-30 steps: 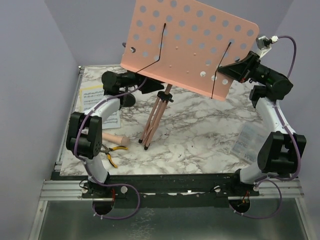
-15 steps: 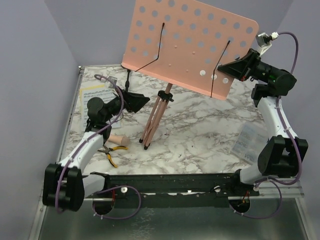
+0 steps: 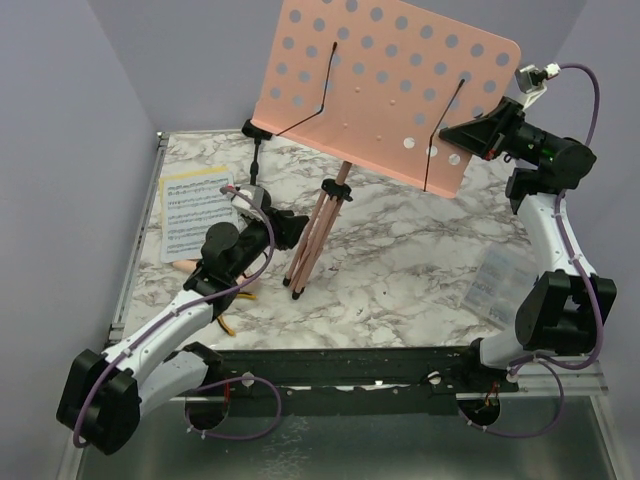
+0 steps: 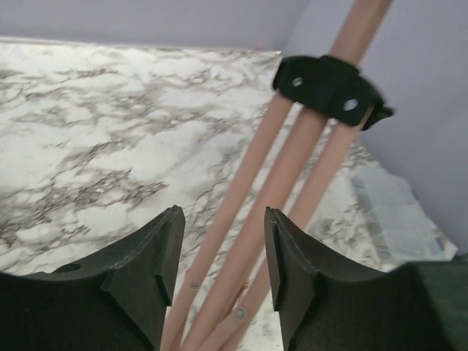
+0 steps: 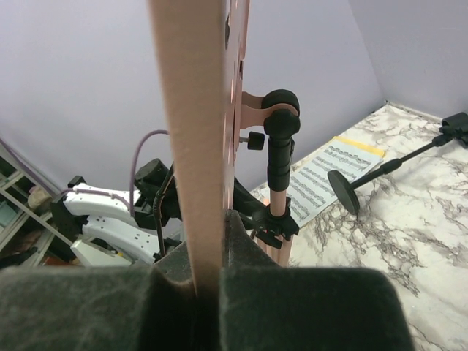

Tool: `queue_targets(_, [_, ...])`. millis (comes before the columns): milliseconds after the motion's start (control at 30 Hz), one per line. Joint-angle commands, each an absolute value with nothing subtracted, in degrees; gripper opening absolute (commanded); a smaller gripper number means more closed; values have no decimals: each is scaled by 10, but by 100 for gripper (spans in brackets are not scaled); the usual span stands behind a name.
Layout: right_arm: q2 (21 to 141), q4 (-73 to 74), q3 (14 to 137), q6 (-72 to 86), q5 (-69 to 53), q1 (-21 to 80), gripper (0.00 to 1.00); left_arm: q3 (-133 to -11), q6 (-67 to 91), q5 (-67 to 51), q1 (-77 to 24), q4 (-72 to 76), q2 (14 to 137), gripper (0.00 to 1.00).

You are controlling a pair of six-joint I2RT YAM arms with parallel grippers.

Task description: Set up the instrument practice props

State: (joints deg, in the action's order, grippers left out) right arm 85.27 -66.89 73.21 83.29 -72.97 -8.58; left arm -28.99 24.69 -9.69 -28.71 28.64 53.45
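The left arm lies low and stretched out from its base across the marble table [image 3: 420, 250], elbow near the front rail. The left gripper [image 3: 288, 228] reaches the pink tripod legs [image 3: 310, 240] just below their black collar. In the wrist view its fingers [image 4: 157, 270] stand apart with the legs running between them; contact cannot be told. The right arm is raised high, and the right gripper [image 3: 458, 135] is clamped on the right edge of the pink perforated desk [image 3: 390, 80], which stands on the tripod in the middle of the table. A second ago the left arm was folded upward with its gripper at the desk's lower left edge. It has since dropped and swung in to the legs with narrower jaws, uncovering the sheet-music pages [image 3: 198, 210] and the black mic stand [image 3: 255, 155] at the back left.
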Motion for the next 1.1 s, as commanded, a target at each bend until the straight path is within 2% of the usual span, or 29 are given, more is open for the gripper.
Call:
queue_targets(0, [825, -721, 765, 826, -710, -83, 0, -321, 201, -45, -298, 247, 580, 51])
queue_targets(400, [828, -745, 772, 851, -709, -82, 0, -352, 178, -25, -332, 247, 646, 48])
queue_targets(567, [823, -745, 778, 856, -712, -81, 0, -367, 177, 21, -341, 247, 683, 37])
queue_targets(633, [822, -743, 784, 857, -713, -79, 0, -380, 165, 30, -351, 247, 702, 36])
queue_targets(667, [822, -740, 787, 857, -714, -77, 0, -389, 158, 31, -357, 247, 712, 38])
queue_targets(733, [823, -739, 792, 857, -715, -69, 0, -409, 136, 37, -370, 247, 731, 51])
queue_targets(867, [825, -724, 802, 851, -723, -56, 0, -442, 101, 41, -381, 245, 766, 67])
queue_targets(933, [824, -706, 809, 839, -729, -48, 0, -457, 86, 33, -382, 246, 779, 71])
queue_targets(1067, [818, -637, 838, 785, -741, -23, 0, -494, 64, 14, -382, 259, 814, 72])
